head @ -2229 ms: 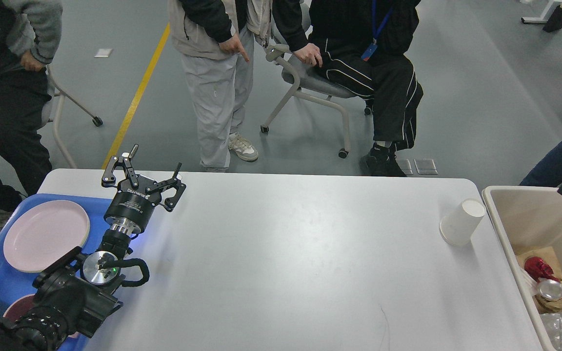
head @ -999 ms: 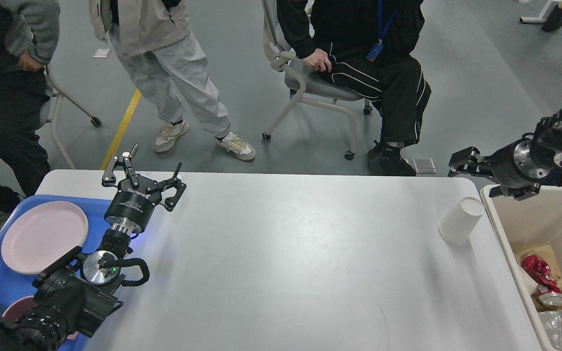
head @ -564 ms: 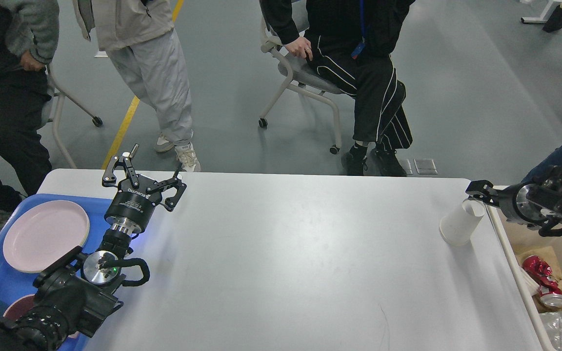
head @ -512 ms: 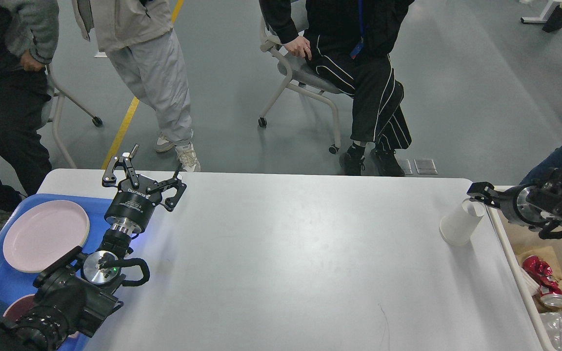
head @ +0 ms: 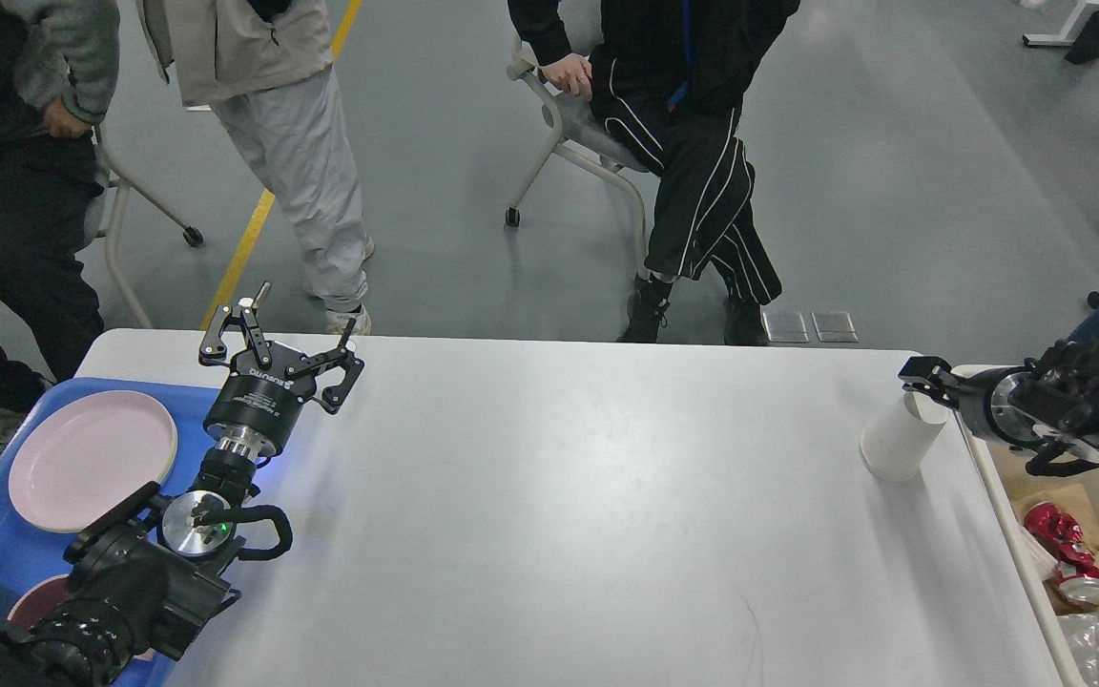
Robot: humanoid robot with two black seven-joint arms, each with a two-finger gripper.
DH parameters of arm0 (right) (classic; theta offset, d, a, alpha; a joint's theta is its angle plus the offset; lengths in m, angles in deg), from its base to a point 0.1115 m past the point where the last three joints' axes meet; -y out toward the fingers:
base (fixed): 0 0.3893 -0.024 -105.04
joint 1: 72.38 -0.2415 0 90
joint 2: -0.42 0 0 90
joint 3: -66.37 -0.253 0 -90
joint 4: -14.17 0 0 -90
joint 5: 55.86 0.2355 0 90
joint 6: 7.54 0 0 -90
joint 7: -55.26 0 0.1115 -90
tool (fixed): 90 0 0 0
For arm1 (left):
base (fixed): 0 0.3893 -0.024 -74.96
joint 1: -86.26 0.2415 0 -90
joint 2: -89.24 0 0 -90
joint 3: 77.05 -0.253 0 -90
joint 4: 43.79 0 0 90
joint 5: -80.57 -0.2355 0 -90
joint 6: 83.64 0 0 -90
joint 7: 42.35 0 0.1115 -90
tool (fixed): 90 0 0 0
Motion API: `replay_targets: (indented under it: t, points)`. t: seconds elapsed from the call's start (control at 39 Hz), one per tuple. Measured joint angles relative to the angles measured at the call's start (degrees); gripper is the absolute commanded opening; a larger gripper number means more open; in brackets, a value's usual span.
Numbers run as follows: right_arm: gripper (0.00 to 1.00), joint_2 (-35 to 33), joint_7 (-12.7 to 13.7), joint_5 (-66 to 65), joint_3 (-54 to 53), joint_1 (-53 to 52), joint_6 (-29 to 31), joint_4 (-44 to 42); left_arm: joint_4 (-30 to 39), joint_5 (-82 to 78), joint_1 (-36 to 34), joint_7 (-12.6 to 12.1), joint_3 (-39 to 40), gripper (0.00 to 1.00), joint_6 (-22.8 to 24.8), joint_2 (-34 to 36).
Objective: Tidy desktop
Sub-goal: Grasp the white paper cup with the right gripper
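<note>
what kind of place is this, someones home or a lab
Likely a lab or test hall, not a home: grey floor with a yellow line, rolling chairs, onlookers by a white desktop.

Bright, even overhead light; faint, soft shadows.

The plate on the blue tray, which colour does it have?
Pale pink, plain with no pattern; the plate shows best in the head view.
</note>
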Motion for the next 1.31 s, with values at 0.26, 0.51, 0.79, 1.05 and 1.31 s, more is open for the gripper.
replay_targets:
  t: [0.26,0.51,0.79,1.05,1.31]
  points:
    - [1.0,0.51,0.0,0.0,-0.35,0.0,-0.05,-0.4,0.0,0.0,0.05,0.0,0.0,0.99,0.0,0.0]
    - [0.77,2.39,0.0,0.0,-1.66,1.49,-1.7,-0.71,0.0,-0.03,0.06,0.0,0.0,0.99,0.01,0.0]
    - [0.0,3.79,0.0,0.0,-1.62,3.51,-5.72,-0.64,0.0,-0.03,0.07,0.0,0.0,0.99,0.0,0.0]
    - [0.0,4.74,-0.08,0.0,-1.62,4.12,-8.64,-1.09,0.0,-0.01,0.06,0.0,0.0,0.99,0.01,0.01]
    - [0.0,5.0,-0.09,0.01,-1.65,3.78,-10.31,-0.78,0.0,-0.01,0.07,0.0,0.0,0.99,0.01,0.01]
